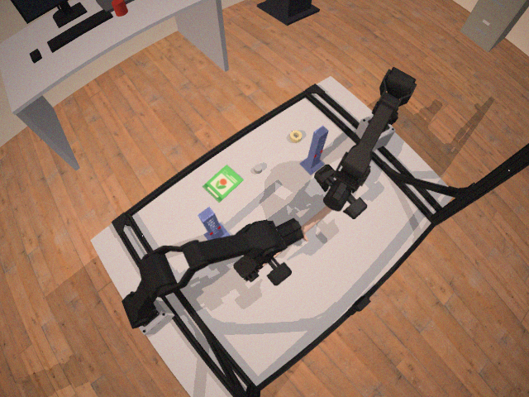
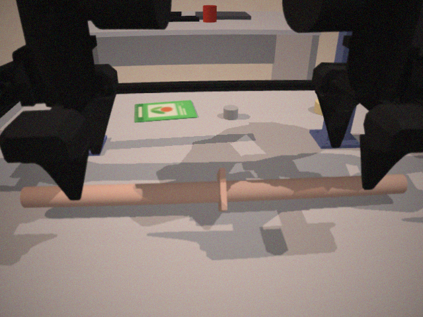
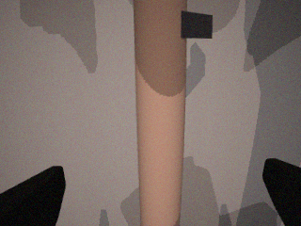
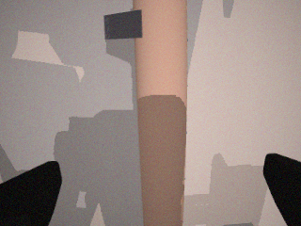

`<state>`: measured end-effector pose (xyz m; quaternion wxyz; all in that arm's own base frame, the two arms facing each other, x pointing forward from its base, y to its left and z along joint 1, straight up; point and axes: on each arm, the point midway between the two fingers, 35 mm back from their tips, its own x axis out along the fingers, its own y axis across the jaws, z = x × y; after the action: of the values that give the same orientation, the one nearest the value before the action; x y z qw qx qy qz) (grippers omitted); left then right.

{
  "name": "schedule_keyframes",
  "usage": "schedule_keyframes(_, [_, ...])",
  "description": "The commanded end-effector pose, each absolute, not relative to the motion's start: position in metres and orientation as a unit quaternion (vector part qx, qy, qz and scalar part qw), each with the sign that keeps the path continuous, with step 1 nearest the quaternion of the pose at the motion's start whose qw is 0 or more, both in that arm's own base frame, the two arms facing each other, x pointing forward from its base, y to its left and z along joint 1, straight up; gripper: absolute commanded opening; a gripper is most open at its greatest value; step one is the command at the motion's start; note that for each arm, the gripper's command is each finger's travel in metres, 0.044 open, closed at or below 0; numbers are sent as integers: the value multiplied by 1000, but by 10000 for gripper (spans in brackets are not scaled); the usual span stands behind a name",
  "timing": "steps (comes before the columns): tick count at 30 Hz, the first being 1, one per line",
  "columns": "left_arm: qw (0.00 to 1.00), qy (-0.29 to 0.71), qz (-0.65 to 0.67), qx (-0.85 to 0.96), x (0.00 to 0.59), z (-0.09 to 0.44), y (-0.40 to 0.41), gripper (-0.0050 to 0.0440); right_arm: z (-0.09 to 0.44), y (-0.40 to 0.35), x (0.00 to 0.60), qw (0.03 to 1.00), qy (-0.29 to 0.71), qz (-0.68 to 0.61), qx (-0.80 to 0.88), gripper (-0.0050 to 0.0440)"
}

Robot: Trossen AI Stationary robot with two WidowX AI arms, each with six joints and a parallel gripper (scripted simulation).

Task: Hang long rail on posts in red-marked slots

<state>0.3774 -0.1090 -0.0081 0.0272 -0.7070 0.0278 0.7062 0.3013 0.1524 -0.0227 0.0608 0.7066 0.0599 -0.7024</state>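
Observation:
The long tan rail (image 2: 211, 191) lies flat on the table, with a thin collar (image 2: 222, 189) at its middle. It is partly hidden under the arms in the overhead view (image 1: 313, 222). My left gripper (image 2: 83, 174) is open and straddles the rail near one end without touching it (image 3: 162, 120). My right gripper (image 2: 353, 165) is open over the other end (image 4: 161, 120). No dark hook shows at either rail end (image 3: 196, 25) (image 4: 123, 24). A tall blue post (image 1: 316, 149) and a short blue post (image 1: 211, 224) stand behind the rail, each with red marks.
A green card (image 1: 222, 183), a small grey cylinder (image 1: 258, 168) and a yellow ring (image 1: 296, 135) lie on the far half of the table. A black frame (image 1: 239, 136) edges the table.

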Motion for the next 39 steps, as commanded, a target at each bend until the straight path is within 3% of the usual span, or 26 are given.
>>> schedule_keyframes(1, [27, 28, 706, -707, 378, -7, -109, 440, -22, 153, 302, 61, 60, -702, 707, 440])
schedule_keyframes(39, [27, 28, 706, -707, 375, -44, -109, 440, -58, 153, 301, 61, 60, -702, 707, 440])
